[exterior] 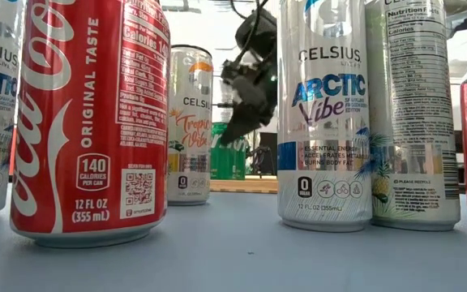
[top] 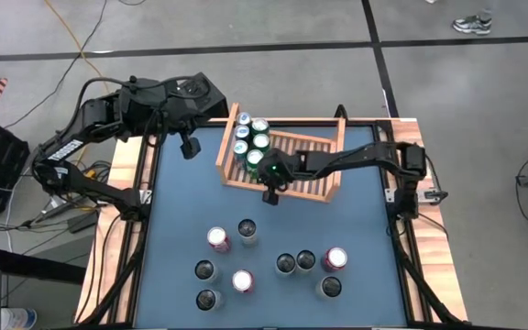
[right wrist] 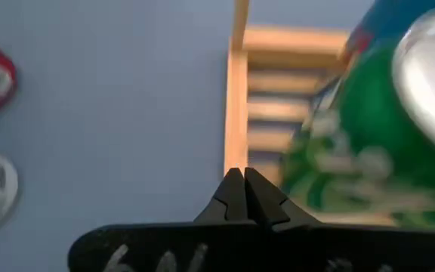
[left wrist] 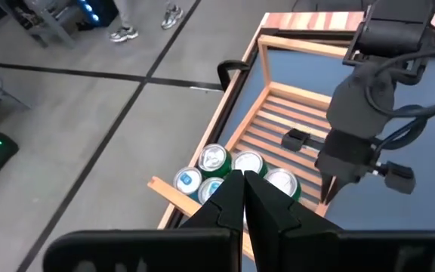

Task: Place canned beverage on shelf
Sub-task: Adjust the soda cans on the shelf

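The wooden shelf (top: 305, 170) lies on the blue table top, far of centre. Several cans (top: 257, 142) stand upright on its slats at its left end, green and blue (left wrist: 232, 170). My right gripper (top: 269, 197) is shut and empty. It slants down over the shelf's near board (right wrist: 236, 98), beside a green can (right wrist: 353, 159). In the low view it hangs behind the near cans (exterior: 235, 130). My left gripper (top: 189, 149) is shut and empty, raised over the table's far left, left of the shelf (left wrist: 244, 189).
Several loose cans stand upright on the near half of the table, red-topped (top: 218, 238) and dark-topped (top: 285, 264) among them. In the low view a red cola can (exterior: 87, 122) and tall white cans (exterior: 323, 113) fill the foreground. The shelf's right part shows bare slats (left wrist: 293, 113).
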